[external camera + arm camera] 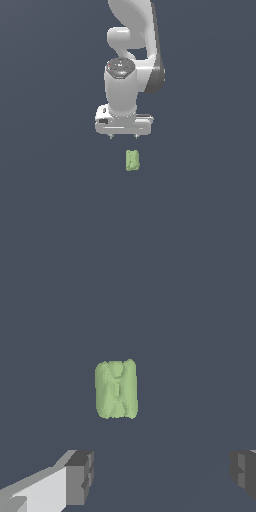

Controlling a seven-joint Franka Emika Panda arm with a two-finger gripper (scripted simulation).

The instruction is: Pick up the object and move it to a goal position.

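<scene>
The object (132, 160) is a small light-green lumpy block with ridged bumps, lying on the dark grey floor. In the exterior view it lies just below the white gripper (123, 136), apart from it. The gripper points down and its fingers stand wide apart, with nothing between them. In the wrist view the object (116, 389) shows whole, beyond the gripper (162, 476), closer to one grey fingertip (80, 477) than to the other (245, 472).
The white arm (131, 55) rises behind the gripper toward the top of the exterior view. A plain dark grey surface (50, 200) lies all around the object.
</scene>
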